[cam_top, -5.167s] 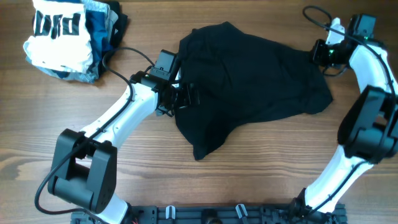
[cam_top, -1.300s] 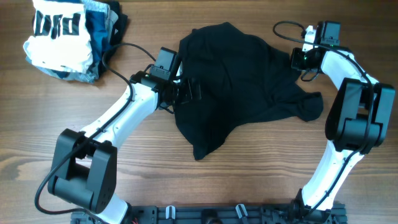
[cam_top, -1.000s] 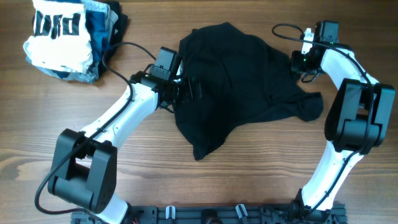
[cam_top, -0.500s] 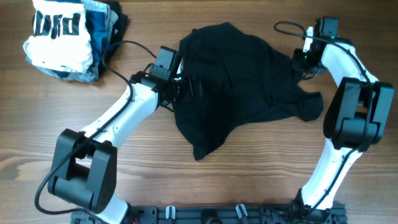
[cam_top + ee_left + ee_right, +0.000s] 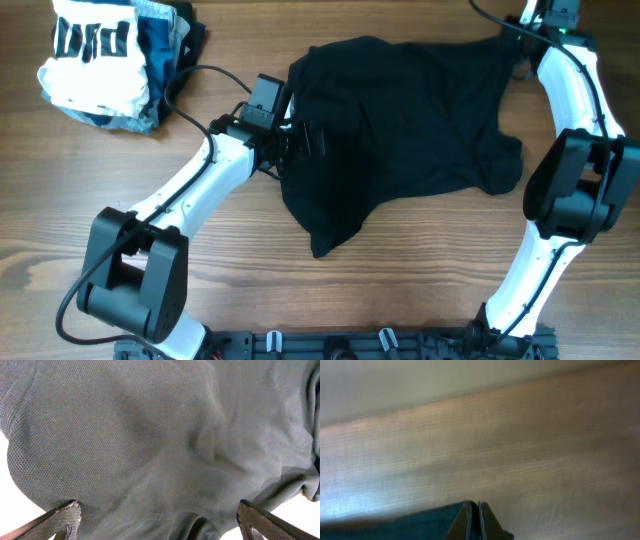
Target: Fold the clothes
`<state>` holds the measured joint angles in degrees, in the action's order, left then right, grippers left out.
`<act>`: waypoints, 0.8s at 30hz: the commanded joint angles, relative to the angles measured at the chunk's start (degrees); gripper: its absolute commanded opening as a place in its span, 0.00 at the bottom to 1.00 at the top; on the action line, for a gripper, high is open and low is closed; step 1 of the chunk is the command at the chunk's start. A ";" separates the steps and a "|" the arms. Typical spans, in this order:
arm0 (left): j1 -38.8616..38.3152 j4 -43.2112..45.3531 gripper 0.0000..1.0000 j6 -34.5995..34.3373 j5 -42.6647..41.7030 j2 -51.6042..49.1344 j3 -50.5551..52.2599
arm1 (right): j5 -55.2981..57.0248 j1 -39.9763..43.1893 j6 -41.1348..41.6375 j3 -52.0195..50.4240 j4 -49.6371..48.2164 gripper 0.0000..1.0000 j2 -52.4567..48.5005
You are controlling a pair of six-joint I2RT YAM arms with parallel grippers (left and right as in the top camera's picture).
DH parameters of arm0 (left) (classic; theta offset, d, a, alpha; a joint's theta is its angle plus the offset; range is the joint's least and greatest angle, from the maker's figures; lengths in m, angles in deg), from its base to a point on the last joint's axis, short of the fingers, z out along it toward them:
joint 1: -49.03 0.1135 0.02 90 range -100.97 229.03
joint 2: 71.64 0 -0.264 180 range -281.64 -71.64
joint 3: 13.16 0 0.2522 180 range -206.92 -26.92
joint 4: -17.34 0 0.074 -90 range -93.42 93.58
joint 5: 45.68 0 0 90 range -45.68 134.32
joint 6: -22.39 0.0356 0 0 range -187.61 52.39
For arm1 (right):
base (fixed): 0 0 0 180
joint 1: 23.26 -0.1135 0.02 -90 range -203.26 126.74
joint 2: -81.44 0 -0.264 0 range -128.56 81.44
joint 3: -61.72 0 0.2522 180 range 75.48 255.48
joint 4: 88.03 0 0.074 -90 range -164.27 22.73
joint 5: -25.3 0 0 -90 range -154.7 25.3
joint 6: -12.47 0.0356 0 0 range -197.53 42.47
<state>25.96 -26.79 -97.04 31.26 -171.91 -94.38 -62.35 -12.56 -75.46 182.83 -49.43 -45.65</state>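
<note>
Left gripper [image 5: 305, 143], fingers spread wide, hangs low over the black garment [image 5: 400, 120] and grips nothing. In its wrist view the two fingertips [image 5: 60, 517] frame the lower corners, and wrinkled dark cloth fills nearly everything ahead of and beneath the gripper [image 5: 165, 520]. Whether the pads touch the fabric cannot be told. Outward from this gripper the garment lies mostly spread out on the wooden table [image 5: 400, 300]: a narrow tongue trails back towards the robot's base, and a broad body reaches away towards the other arm. At the far edge, the right gripper [image 5: 520, 42] has its fingers pressed together. Its wrist view shows a strip of dark fabric [image 5: 420, 522] caught at the closed tips [image 5: 475, 512], with bare wood beyond, so it is judged to pinch the garment's far corner, which runs taut to it. Well off to the outer side of the left gripper, a pile of other clothes [image 5: 100, 60] takes no part. The step in hand appears to be spreading the garment flat ahead of any fold. The next move probably calls for the right gripper to open and let go of the far corner.
</note>
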 commanded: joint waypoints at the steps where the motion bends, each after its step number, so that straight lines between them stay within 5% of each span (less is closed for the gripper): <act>1: 0.15 -0.02 1.00 0.68 0.98 0.94 -0.74 | 2.23 1.81 3.37 1.03 -7.39 0.04 -0.85; 8: 0.15 -0.04 1.00 0.68 0.98 0.94 -0.74 | 2.21 3.41 8.35 1.01 -19.43 0.08 -0.98; 9: 0.15 0.00 1.00 0.68 1.03 0.94 -0.74 | 2.16 3.41 8.46 1.01 -20.59 0.26 -0.98; 11: 0.15 0.04 1.00 0.66 1.64 0.94 -0.74 | 2.19 3.41 8.44 1.01 -22.10 0.86 -0.98; 12: 0.15 0.04 1.00 0.68 1.95 0.94 -0.74 | 2.21 3.41 8.41 1.01 -22.18 0.99 -0.98; 18: 0.52 -0.04 1.00 5.68 3.56 0.94 -0.76 | 2.19 3.41 8.39 1.05 -14.78 1.00 -0.09; 24: 5.60 -4.79 1.00 8.02 2.99 1.40 -2.47 | 0.17 3.30 8.37 1.05 4.68 1.00 7.13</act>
<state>27.64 -29.48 -91.99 33.62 -171.91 -94.54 -61.19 -9.08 -68.05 183.09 -51.13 -45.30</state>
